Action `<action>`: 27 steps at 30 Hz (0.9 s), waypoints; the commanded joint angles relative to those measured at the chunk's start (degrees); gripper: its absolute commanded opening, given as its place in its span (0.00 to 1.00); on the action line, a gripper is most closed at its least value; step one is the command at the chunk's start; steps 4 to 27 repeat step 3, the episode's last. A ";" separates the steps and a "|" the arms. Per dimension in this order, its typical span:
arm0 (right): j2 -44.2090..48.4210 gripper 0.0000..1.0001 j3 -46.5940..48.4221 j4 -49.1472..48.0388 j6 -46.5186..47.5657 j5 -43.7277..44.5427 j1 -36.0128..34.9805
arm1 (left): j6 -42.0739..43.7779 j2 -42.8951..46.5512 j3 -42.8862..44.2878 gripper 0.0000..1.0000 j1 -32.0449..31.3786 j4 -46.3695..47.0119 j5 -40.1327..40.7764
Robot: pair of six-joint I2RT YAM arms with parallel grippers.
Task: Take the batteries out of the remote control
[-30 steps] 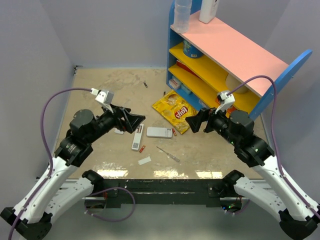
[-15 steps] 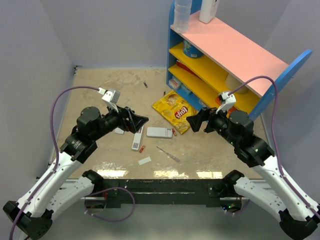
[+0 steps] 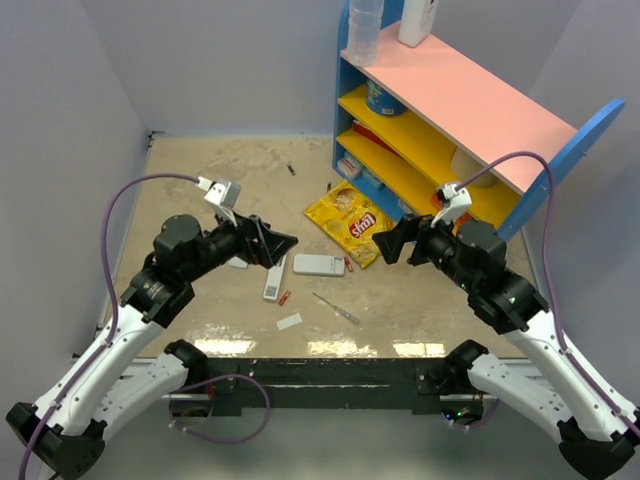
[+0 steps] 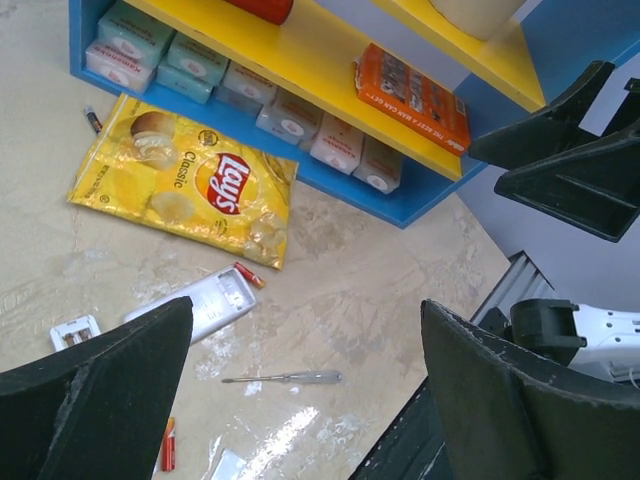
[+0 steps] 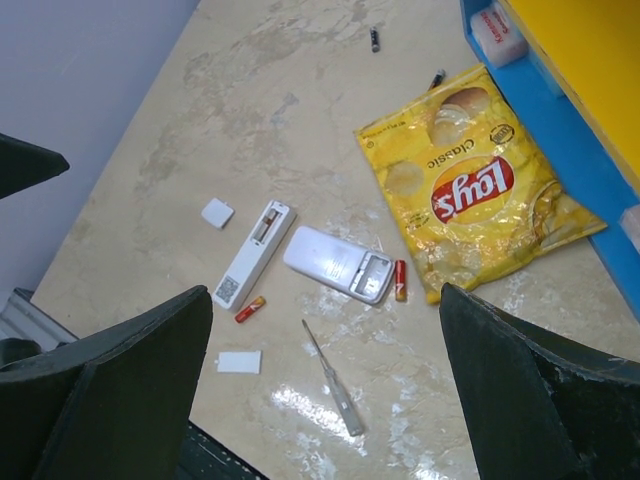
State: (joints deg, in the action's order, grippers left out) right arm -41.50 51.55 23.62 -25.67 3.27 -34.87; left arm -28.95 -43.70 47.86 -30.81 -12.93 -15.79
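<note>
The remote control lies back up on the table's middle, and its battery bay is uncovered and looks empty. One red battery lies on the table against the remote's right end. A second battery lies by the lower end of a narrow white bar. My left gripper hovers open just left of the remote. My right gripper hovers open to its right. In the left wrist view the remote and both batteries show past the open left gripper. Nothing sits in the right gripper.
A yellow chips bag lies behind the remote, against the blue and yellow shelf unit. A thin screwdriver lies in front of the remote. White scraps lie nearby. A small dark cell rests further back.
My left arm has swung a little to the right, bringing its gripper closer to the remote. The right arm and the objects on the table have not moved.
</note>
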 commanded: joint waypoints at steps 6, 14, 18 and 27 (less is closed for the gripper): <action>-0.08 0.99 3.03 -0.06 -1.05 -1.24 -0.02 | -1.02 1.43 -0.83 1.00 0.13 2.47 -0.91; -0.08 0.99 3.03 -0.06 -1.05 -1.24 -0.02 | -1.02 1.43 -0.83 1.00 0.13 2.47 -0.91; -0.08 0.99 3.03 -0.06 -1.05 -1.24 -0.02 | -1.02 1.43 -0.83 1.00 0.13 2.47 -0.91; -0.08 0.99 3.03 -0.06 -1.05 -1.24 -0.02 | -1.02 1.43 -0.83 1.00 0.13 2.47 -0.91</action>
